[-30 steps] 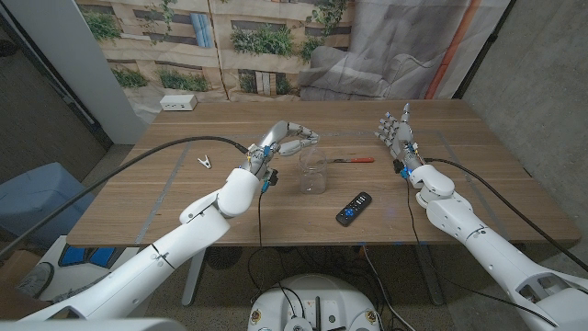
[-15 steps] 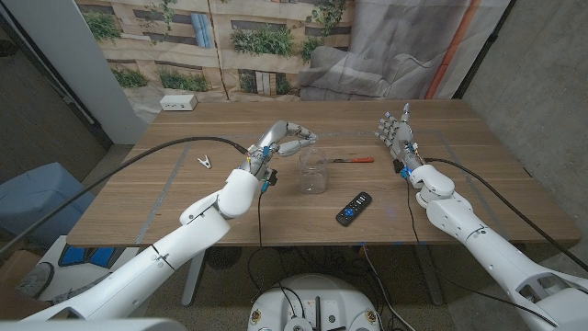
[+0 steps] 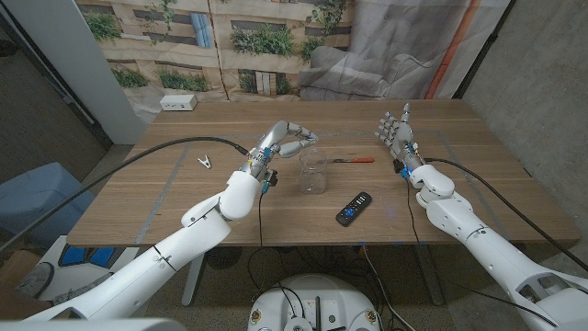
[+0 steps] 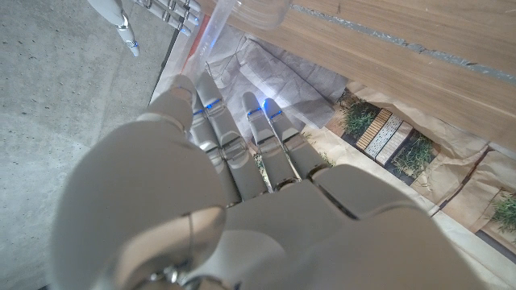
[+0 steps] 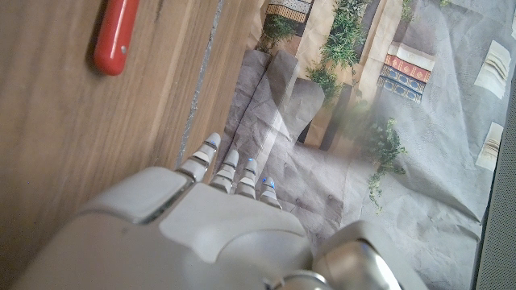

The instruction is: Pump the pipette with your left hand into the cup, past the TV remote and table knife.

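My left hand point(image 3: 287, 140) is raised just left of and above the clear cup point(image 3: 313, 172), its fingers curled toward the cup's rim. It pinches a clear pipette point(image 4: 208, 39), which shows as a translucent tube past my fingers point(image 4: 242, 141), close to the cup's rim. The table knife point(image 3: 353, 160) with its red handle point(image 5: 114, 35) lies right of the cup. The black TV remote point(image 3: 354, 208) lies nearer the front edge. My right hand point(image 3: 396, 134) stands upright to the right of the knife, fingers apart, holding nothing.
A small metal clip point(image 3: 204, 162) lies on the wooden table point(image 3: 165, 198) to the left. A white box point(image 3: 178, 102) sits at the far left corner. A black cable point(image 3: 165, 152) runs along my left arm.
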Controlling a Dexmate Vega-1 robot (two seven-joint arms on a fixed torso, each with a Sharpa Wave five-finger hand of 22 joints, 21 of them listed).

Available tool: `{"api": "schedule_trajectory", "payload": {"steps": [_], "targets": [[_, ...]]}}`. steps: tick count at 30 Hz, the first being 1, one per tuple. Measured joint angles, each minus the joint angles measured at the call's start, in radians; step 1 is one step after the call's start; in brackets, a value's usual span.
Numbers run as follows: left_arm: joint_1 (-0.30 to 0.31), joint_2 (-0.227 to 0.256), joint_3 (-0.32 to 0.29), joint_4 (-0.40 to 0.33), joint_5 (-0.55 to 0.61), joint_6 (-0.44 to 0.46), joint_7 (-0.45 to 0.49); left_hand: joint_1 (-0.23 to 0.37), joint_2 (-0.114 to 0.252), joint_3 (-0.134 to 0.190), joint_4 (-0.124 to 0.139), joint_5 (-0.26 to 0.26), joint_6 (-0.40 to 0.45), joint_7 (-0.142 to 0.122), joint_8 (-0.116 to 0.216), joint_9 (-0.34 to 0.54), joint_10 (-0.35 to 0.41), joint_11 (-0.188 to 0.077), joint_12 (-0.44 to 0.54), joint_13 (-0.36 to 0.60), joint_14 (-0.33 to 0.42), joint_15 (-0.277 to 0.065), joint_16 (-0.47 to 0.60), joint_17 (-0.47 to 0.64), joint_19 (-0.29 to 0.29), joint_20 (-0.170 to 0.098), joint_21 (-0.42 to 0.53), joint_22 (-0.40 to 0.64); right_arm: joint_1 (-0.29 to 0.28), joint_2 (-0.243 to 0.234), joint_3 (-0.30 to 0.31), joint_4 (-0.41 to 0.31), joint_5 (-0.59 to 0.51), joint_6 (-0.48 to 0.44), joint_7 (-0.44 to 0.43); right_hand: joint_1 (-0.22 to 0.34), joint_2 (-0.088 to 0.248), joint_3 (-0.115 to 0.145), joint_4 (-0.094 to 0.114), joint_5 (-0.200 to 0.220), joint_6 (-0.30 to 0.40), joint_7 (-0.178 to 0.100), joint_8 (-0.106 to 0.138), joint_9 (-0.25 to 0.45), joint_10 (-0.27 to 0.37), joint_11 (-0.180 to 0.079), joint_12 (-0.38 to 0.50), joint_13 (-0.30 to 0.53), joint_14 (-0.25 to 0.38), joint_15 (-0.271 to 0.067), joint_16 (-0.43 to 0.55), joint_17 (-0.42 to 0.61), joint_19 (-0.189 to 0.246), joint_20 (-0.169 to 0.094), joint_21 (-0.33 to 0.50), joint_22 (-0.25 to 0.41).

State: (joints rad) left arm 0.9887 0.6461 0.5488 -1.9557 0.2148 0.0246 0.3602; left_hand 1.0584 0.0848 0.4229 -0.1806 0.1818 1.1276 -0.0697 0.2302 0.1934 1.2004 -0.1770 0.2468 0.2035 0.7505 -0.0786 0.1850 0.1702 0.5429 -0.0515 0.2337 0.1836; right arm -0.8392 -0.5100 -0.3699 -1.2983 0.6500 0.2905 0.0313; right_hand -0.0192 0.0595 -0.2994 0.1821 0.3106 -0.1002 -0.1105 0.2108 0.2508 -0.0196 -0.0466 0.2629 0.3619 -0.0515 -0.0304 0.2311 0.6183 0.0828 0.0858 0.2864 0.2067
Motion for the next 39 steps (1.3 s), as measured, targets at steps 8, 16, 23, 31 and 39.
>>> {"api": "schedule_trajectory", "payload": {"steps": [8, 16, 23, 31, 39], "targets": [[-0.005, -0.004, 0.0, 0.003, -0.004, -0.001, -0.013, 0.008, -0.003, -0.01, 0.009, 0.0, -0.016, 0.001, -0.011, 0.005, -0.004, -0.004, -0.013, -0.001, 0.0, 0.0, -0.004, -0.002, -0.026, 0.003, -0.012, 0.0, 0.0, 0.0, 0.0, 0.0, 0.0, 0.0, 0.0, 0.0, 0.0, 0.0, 0.0, 0.0, 0.0, 0.0, 0.0, 0.0, 0.0, 0.0, 0.0, 0.0, 0.0, 0.0, 0.0, 0.0, 0.0, 0.0, 0.0, 0.0], [-0.011, -0.001, -0.002, 0.004, -0.019, -0.001, -0.037, 0.007, -0.003, -0.023, 0.014, -0.005, -0.054, -0.004, -0.027, 0.006, -0.026, -0.026, -0.029, -0.004, -0.02, 0.002, -0.008, -0.003, -0.041, 0.009, -0.02, 0.0, 0.0, 0.0, 0.0, 0.0, 0.0, 0.0, -0.001, 0.0, 0.0, 0.0, 0.0, 0.0, 0.0, 0.0, 0.0, 0.0, 0.0, 0.0, 0.0, 0.0, 0.0, 0.0, 0.0, 0.0, 0.0, 0.0, 0.0, 0.0], [-0.013, 0.001, -0.003, 0.004, -0.031, 0.003, -0.053, -0.002, -0.012, -0.026, 0.017, -0.005, -0.063, -0.002, -0.028, 0.006, -0.033, -0.033, -0.033, -0.004, -0.025, 0.007, -0.016, -0.003, -0.045, 0.012, -0.02, 0.0, 0.0, 0.0, 0.0, 0.0, 0.0, 0.0, -0.001, 0.0, 0.0, 0.0, 0.0, 0.0, 0.0, 0.0, 0.0, 0.0, 0.0, 0.0, 0.0, 0.0, 0.0, 0.0, 0.0, 0.0, 0.0, 0.0, 0.0, 0.0], [-0.016, 0.005, -0.003, 0.004, -0.049, 0.018, -0.07, -0.014, -0.011, -0.029, 0.02, -0.005, -0.076, 0.0, -0.036, 0.006, -0.042, -0.042, -0.036, -0.001, -0.033, 0.01, -0.016, -0.003, -0.05, 0.018, -0.023, -0.002, 0.0, 0.0, 0.0, 0.0, 0.0, 0.0, -0.001, 0.0, 0.0, 0.0, 0.0, 0.0, 0.0, 0.0, 0.0, 0.0, 0.0, 0.0, 0.0, 0.0, 0.0, 0.0, 0.0, 0.0, 0.0, 0.0, 0.0, 0.0], [-0.019, 0.009, -0.003, 0.002, -0.064, 0.028, -0.084, -0.027, -0.016, -0.041, 0.023, -0.005, -0.087, 0.0, -0.036, 0.006, -0.057, -0.041, -0.04, 0.0, -0.043, 0.01, -0.016, -0.003, -0.063, 0.016, -0.023, -0.002, 0.0, 0.001, 0.0, 0.0, 0.0, 0.0, -0.001, 0.0, 0.0, 0.0, 0.0, 0.0, 0.0, 0.0, 0.0, 0.002, 0.0, 0.0, 0.0, 0.0, 0.0, 0.0, 0.0, 0.0, 0.0, 0.0, 0.0, 0.0]]}}
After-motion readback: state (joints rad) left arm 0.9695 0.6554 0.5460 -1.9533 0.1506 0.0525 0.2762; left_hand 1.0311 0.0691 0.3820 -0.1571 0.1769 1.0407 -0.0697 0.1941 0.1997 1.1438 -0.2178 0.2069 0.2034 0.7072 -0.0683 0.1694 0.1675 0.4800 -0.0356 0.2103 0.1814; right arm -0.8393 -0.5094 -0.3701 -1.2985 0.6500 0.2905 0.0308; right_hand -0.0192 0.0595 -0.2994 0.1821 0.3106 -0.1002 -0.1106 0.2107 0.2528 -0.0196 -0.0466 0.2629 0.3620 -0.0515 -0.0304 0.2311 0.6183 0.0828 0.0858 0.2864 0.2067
